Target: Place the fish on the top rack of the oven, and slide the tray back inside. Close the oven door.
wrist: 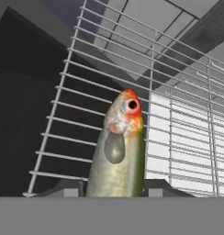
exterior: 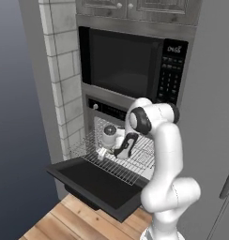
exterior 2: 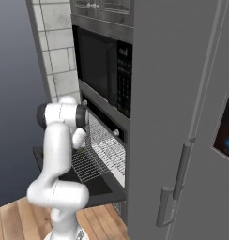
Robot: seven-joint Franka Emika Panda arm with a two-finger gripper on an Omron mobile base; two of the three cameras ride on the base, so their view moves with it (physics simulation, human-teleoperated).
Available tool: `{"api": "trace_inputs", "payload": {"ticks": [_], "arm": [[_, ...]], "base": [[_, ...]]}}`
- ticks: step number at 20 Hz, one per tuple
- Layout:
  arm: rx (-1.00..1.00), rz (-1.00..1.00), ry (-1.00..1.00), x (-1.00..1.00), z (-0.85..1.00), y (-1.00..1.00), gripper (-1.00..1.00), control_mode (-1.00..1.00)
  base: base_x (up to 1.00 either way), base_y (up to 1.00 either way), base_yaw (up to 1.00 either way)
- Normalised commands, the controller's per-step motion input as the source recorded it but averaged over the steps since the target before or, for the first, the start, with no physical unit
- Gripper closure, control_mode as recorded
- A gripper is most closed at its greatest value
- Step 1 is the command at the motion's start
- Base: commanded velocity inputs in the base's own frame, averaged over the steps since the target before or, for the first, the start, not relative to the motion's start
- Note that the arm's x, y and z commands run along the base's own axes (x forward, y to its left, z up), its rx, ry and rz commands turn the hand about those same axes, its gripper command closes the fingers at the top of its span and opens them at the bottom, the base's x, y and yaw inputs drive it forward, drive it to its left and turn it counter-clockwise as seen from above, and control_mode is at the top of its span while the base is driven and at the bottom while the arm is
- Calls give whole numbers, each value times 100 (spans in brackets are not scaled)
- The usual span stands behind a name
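My gripper [wrist: 116, 190] is shut on the fish [wrist: 118, 151], a slender grey-green fish with a reddish head that sticks out past the fingertips [wrist: 63, 188]. Just beyond it lies the top rack [wrist: 86, 92], a silver wire grid pulled out of the oven [exterior: 107, 110] over the open oven door [exterior: 93, 183]. In the left base view the gripper [exterior: 105, 153] hangs low over the front left part of the rack [exterior: 135, 164], with the pale fish [exterior: 101, 153] at its tip. From the right the rack [exterior 2: 95, 159] juts out above the door [exterior 2: 95, 188].
A black microwave [exterior: 121, 61] with a keypad sits above the oven. A tiled wall [exterior: 64, 79] stands on the left and a tall grey fridge [exterior 2: 182, 117] on the right. Wooden floor [exterior: 64, 220] lies below the door.
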Motion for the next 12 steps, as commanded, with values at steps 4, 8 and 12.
{"api": "trace_inputs", "payload": {"ticks": [4, 8, 12], "arm": [[-5, -1, 0, 63, -52, 14, 100, -100], [-3, 0, 0, 78, -56, 0, 100, -100], [-1, 0, 0, 88, -54, 0, 100, -100]], "base": [[0, 0, 0], [0, 0, 0], [0, 0, 0]]}}
